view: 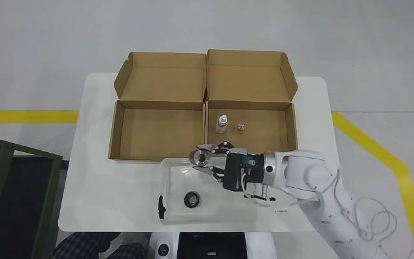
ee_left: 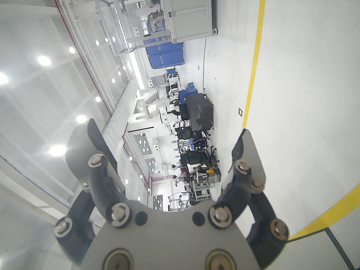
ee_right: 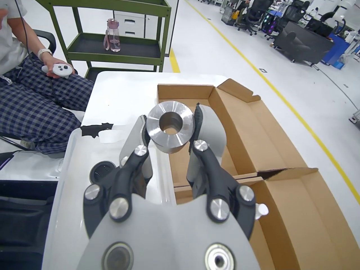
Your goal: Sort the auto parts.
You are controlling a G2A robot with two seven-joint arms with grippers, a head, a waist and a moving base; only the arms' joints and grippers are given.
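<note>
My right gripper [ee_right: 171, 126] is on show first, and the grip is tight: both fingers squeeze a shiny silver metal ring [ee_right: 168, 141], a thick one with a round hole through its centre (hole facing up at my wrist camera). I'm holding it in the air over the far edge of the clear plastic tray [view: 169, 173], just beside the near walls of two open cartons, close to where they meet.

Down in the tray lies a black ring [view: 191, 199], flat on the floor and well apart from my fingers.

Across the rim now. The left brown cardboard box [view: 155, 133] has its lid flap folded back. The right brown cardboard box [view: 268, 129] touches it side by side, and in it stands a small white bottle [view: 222, 123] with a small silver metal part [view: 240, 126] near it, the two apart.

Tray and boxes all sit on the white table [view: 90, 162].

My left gripper [ee_left: 168, 130] points out at the room (nowhere near the table), its fingers spread wide with nothing between them.
</note>
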